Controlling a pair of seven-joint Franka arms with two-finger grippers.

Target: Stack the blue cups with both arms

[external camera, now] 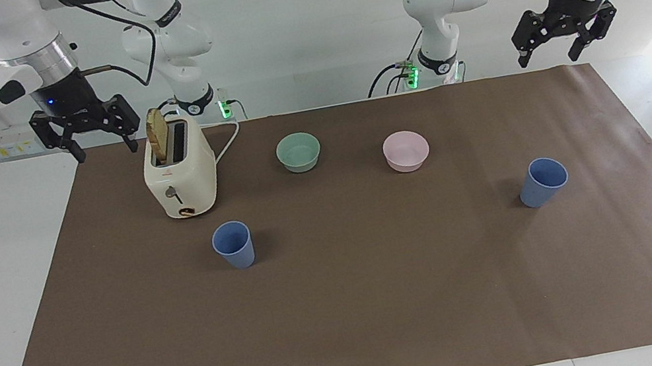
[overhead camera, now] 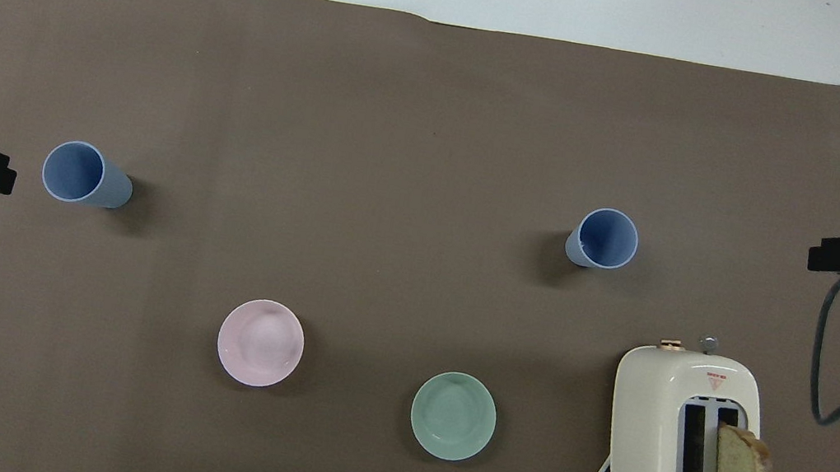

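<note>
The 2 blue cups stand upright and well apart on the brown tabletop [external camera: 353, 339], one [external camera: 233, 244] at lower centre-left of the facing view just below the toaster [external camera: 180, 172], the other [external camera: 543, 181] at centre-right. They look light, stiff, thin-walled and smooth, so each probably tips or slips easily and is best pinched across the rim or upper wall. The left gripper [external camera: 565, 37] at upper right and the right gripper [external camera: 86, 133] at upper left hang raised, fingers spread open, holding nothing.
</note>
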